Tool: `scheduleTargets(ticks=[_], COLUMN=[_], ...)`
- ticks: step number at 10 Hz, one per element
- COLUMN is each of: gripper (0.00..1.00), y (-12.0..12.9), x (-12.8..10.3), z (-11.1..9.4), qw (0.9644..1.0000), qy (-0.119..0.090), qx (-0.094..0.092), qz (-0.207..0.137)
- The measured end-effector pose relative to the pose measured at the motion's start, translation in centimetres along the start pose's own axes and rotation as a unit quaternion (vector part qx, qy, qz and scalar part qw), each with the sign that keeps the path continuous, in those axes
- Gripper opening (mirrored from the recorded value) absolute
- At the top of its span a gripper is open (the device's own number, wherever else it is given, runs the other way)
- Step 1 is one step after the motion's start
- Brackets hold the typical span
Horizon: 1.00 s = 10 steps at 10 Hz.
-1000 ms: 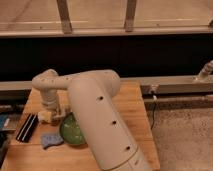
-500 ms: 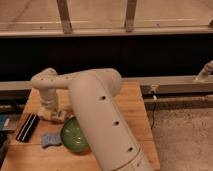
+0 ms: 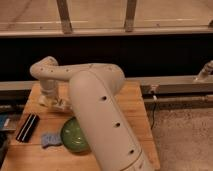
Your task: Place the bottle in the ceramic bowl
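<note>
The green ceramic bowl (image 3: 74, 134) sits on the wooden table (image 3: 132, 107) near its front, with its right side hidden behind my big white arm. My gripper (image 3: 53, 103) hangs at the end of the arm over the table's back left, behind and to the left of the bowl. Pale shapes sit at the gripper's tip, and I cannot tell whether the bottle is among them. I see no bottle inside the visible part of the bowl.
A black rectangular bar (image 3: 27, 127) lies at the table's left edge. A small blue object (image 3: 50, 140) lies just left of the bowl. A dark wall and a metal rail (image 3: 175, 84) run behind the table. Speckled floor (image 3: 182, 135) lies to the right.
The arm has swung a little, so more of the green bowl shows. The gripper sits slightly farther back than one second ago.
</note>
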Motion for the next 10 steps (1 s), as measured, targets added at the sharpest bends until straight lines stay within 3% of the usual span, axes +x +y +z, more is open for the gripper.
scheduleTargets(ticks=[3,5,7,10], gripper=[0.00,0.00,0.00,0.00], y=[-1.3,-1.5,-1.6,-1.0], x=[2.1,5.3,8.3,11.7], z=[-2.1,-3.0,-4.1,-5.3], qw=[0.9994,0.9977,0.9955,0.9923], qy=[-0.023,-0.041,-0.044,-0.029], qx=[0.006,0.001,-0.001,-0.006], qz=[0.025,0.055,0.084,0.120])
